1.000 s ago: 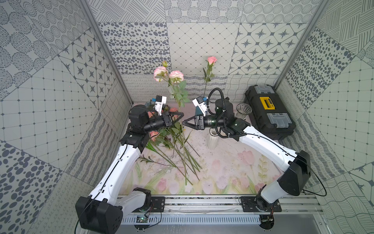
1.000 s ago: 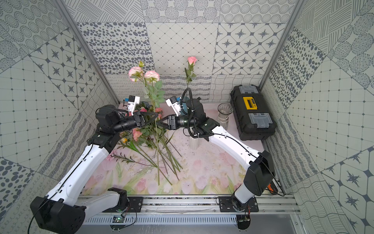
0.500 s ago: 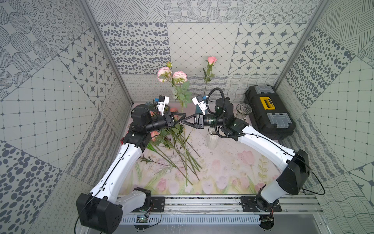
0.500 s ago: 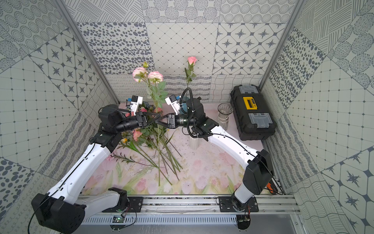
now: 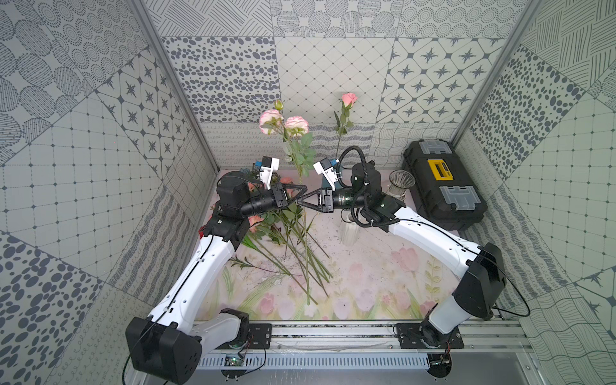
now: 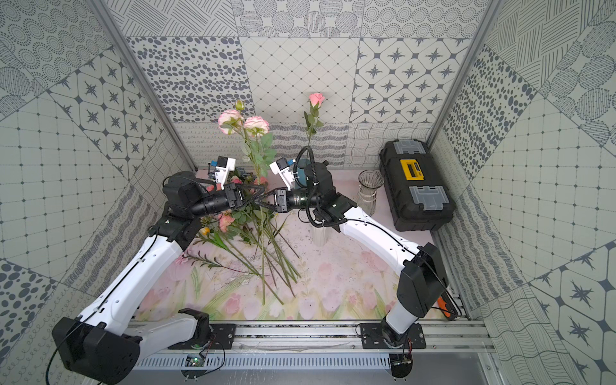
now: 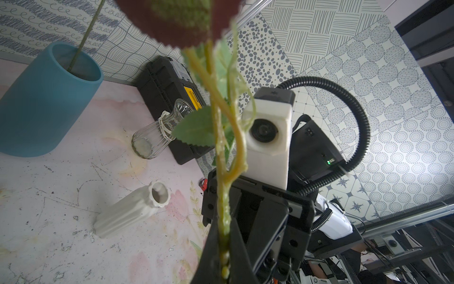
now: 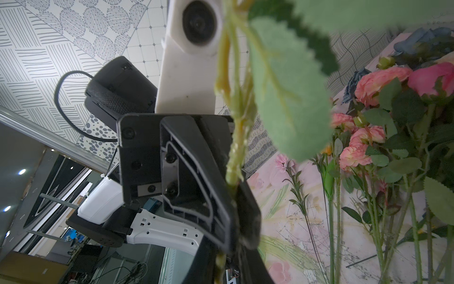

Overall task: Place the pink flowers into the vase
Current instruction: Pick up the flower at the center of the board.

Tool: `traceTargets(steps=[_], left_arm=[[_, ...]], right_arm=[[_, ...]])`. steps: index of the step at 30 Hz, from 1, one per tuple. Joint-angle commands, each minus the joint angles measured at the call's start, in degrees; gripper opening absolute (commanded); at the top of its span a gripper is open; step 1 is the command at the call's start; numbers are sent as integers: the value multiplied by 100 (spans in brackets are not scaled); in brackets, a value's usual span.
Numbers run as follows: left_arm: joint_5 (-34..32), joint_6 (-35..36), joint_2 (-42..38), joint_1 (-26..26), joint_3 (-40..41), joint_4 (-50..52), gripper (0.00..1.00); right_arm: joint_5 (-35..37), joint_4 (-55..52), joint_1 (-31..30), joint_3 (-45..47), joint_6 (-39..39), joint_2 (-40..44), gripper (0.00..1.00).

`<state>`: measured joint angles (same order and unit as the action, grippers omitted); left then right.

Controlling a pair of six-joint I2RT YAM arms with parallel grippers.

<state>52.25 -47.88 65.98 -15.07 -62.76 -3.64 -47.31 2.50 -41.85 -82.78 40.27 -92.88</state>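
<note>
A stalk of the pink flowers [image 5: 296, 123] [image 6: 256, 124] stands upright above the table, with two ruffled blooms and a bud. My left gripper [image 5: 301, 192] [image 7: 224, 258] is shut on its green stem [image 7: 222, 201]. From the opposite side my right gripper [image 5: 301, 201] [image 8: 226, 265] has its jaws partly open around the same stem, tip to tip with the left one. Behind the right wrist stands the blue vase [image 6: 301, 173] [image 7: 44, 98], mostly hidden in both top views, with one pink rose [image 5: 349, 98] in it. More pink flowers [image 8: 356, 152] lie in a pile [image 5: 283, 230] under the grippers.
A white ribbed vase [image 5: 349, 231] stands under the right forearm. A glass vase [image 5: 400, 181] and a black toolbox [image 5: 443, 186] are at the back right. Blue-grey flowers [image 8: 417, 37] lie at the back of the pile. Patterned walls enclose three sides.
My left arm carried the upright stalk a little to the right, up to the right gripper. The right gripper's jaws narrowed around the stem.
</note>
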Motion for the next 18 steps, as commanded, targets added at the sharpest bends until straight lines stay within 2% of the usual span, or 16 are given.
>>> traceTargets(steps=[1,4,9,18], left_arm=[[121,159,-44,-11,-131,-255,0],[95,259,-85,-13,-148,-80,0],[92,299,-85,-13,-133,-6,0],[12,447,-60,-15,-242,307,0]], right_arm=[[52,114,-26,69,23,-35,23],[89,66,-24,76,-15,-3,26],[81,118,-17,67,21,-7,23],[107,125,-18,78,20,16,0]])
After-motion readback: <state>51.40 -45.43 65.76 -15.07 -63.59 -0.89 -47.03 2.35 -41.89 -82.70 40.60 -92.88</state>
